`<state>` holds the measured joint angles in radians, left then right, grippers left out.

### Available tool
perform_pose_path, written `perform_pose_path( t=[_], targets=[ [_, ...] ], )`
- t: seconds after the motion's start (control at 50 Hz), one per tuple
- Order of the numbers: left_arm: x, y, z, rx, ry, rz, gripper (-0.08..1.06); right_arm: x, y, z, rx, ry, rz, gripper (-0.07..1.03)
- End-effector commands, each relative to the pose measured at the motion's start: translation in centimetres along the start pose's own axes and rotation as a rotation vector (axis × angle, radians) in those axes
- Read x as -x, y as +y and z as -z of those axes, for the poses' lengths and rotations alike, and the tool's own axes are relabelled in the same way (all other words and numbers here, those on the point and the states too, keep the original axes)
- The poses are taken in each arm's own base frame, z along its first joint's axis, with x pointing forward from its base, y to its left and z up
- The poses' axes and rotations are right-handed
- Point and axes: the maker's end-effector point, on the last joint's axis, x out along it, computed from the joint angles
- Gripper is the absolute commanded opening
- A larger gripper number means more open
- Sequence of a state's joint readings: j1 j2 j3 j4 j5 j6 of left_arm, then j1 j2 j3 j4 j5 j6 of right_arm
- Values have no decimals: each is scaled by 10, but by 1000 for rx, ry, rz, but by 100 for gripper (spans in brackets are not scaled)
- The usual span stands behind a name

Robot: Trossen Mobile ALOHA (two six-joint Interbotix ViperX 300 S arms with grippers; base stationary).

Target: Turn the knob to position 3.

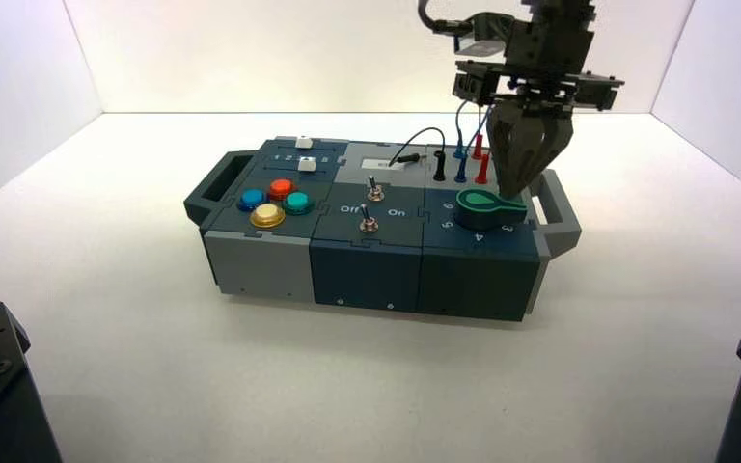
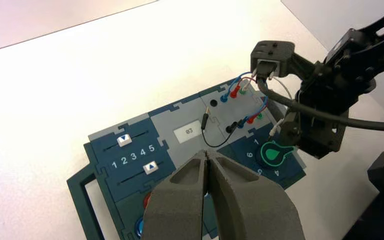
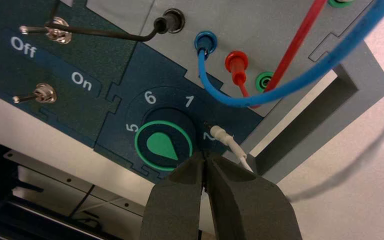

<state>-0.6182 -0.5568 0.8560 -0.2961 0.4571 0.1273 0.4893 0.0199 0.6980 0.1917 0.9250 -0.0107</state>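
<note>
The green teardrop knob point(image 1: 478, 201) with its dark teal rim sits on the box's right front section. My right gripper point(image 1: 513, 193) comes down from above, shut, with its tips at the end of the knob's pointer arm. In the right wrist view the knob point(image 3: 162, 145) has 5, 6, 1 and 2 printed round it. Its green tip points past the 2 towards my right gripper point(image 3: 203, 157), which hides the lettering there. I cannot tell whether the fingers pinch the pointer. My left gripper point(image 2: 206, 156) is shut and empty, held high over the box's left part, away from the knob point(image 2: 274, 154).
Two metal toggle switches point(image 3: 47, 92) with Off/On lettering stand left of the knob. Red and blue wires point(image 3: 240, 100) plug in behind it, and a white plug point(image 3: 222, 136) lies by the 2. The box's grey handle point(image 1: 558, 207) is at the right. Coloured push buttons point(image 1: 275, 201) and sliders point(image 2: 125, 141) are on the left.
</note>
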Motion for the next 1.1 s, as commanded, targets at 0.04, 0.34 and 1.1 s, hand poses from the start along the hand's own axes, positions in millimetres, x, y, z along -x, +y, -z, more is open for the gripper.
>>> perform_pose_path(
  t=[0.04, 0.34, 1.1],
  targets=[
    [7, -1, -17, -8, -51, 1, -3, 6, 0, -6, 2, -25, -3, -2],
    [7, -1, -17, -15, -51, 1, -3, 8, 1, -4, 2, -22, -5, -2],
    [8, -2, -16, -15, -43, 2, -3, 15, -18, -16, -27, -58, 25, -2]
  ],
)
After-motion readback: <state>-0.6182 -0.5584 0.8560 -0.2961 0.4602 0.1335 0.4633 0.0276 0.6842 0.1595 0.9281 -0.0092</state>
